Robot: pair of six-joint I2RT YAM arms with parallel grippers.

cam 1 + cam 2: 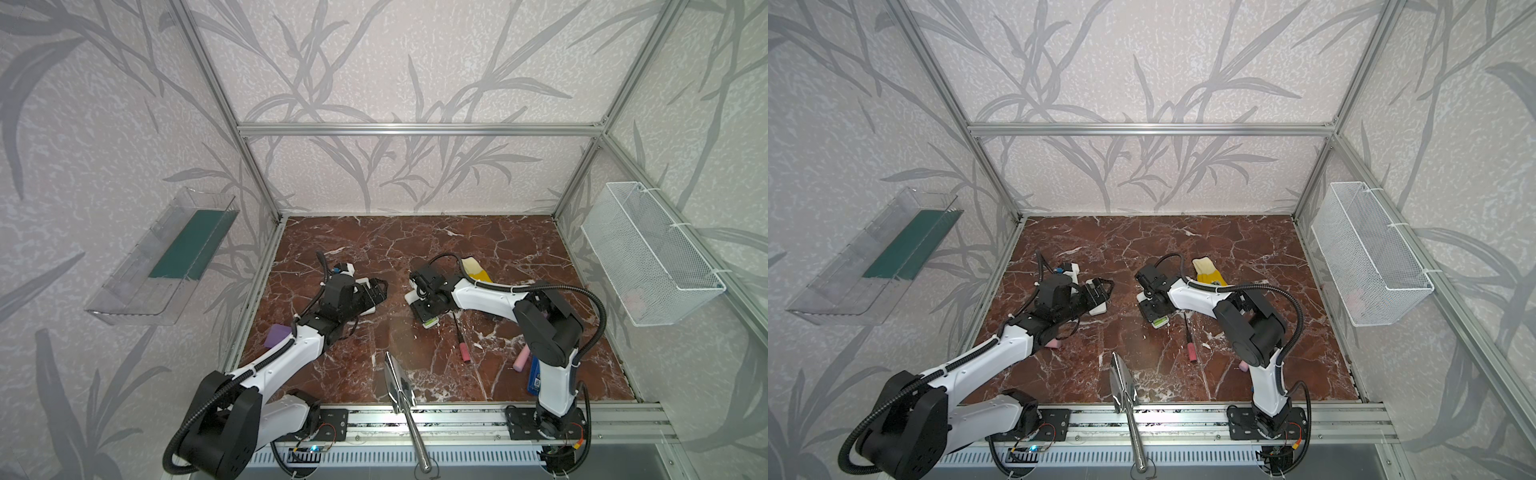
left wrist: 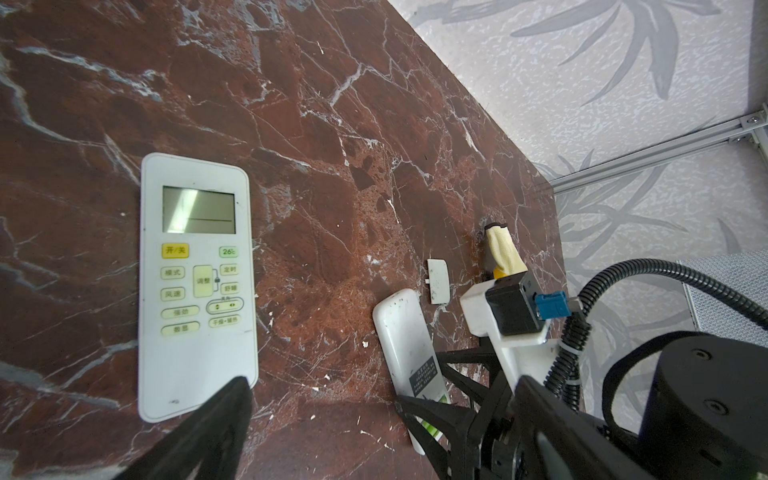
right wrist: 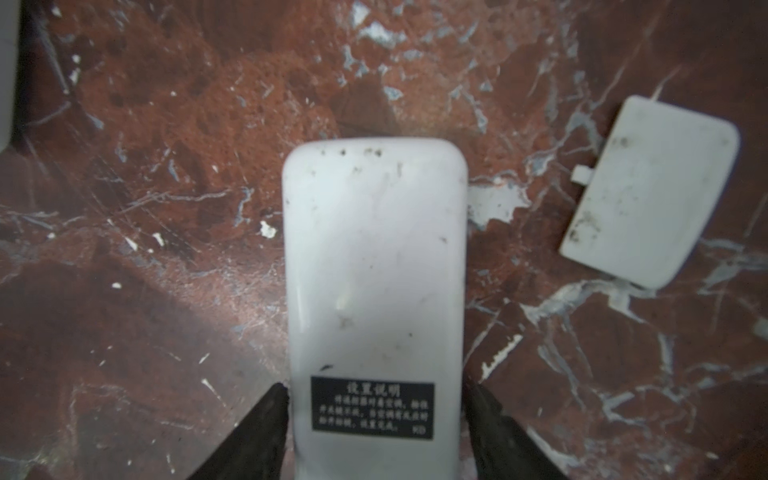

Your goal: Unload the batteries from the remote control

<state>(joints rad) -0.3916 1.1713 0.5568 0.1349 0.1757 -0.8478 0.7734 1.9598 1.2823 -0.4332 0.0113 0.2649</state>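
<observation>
Just right of centre in both top views, the batteries [image 1: 431, 321] show as a lime green strip at the lower end of the remote control [image 3: 374, 257]. How many sit in its open compartment I cannot tell. That remote control lies face-down on the red marble table [image 1: 478, 232], its black label toward the right gripper [image 3: 376, 388]. The gripper straddles it with 1 black finger [image 3: 266, 428] close against each long edge. Whether they press the case or stand just off it I cannot tell. A loose white battery cover [image 3: 648, 191] lies flat on the marble beside the remote control, apart from it. Left of centre in the top views, the left gripper [image 1: 374, 291] hovers with its jaws spread wide and nothing between them. Below it lies a face-up remote [image 2: 195, 286] with a grey display and pale yellow buttons. The 2 remotes lie well apart. A pink-handled screwdriver [image 1: 462, 347] lies just below the remote control in the frame. A pink cylinder [image 1: 521, 360] rests farther to the lower right, by the right arm. A yellow glove [image 1: 478, 272] lies above that arm's forearm, and a purple block [image 1: 277, 336] sits at the table's left edge. A white wire basket [image 1: 648, 253] hangs on the right wall and a clear tray [image 1: 166, 257] on the left wall.
</observation>
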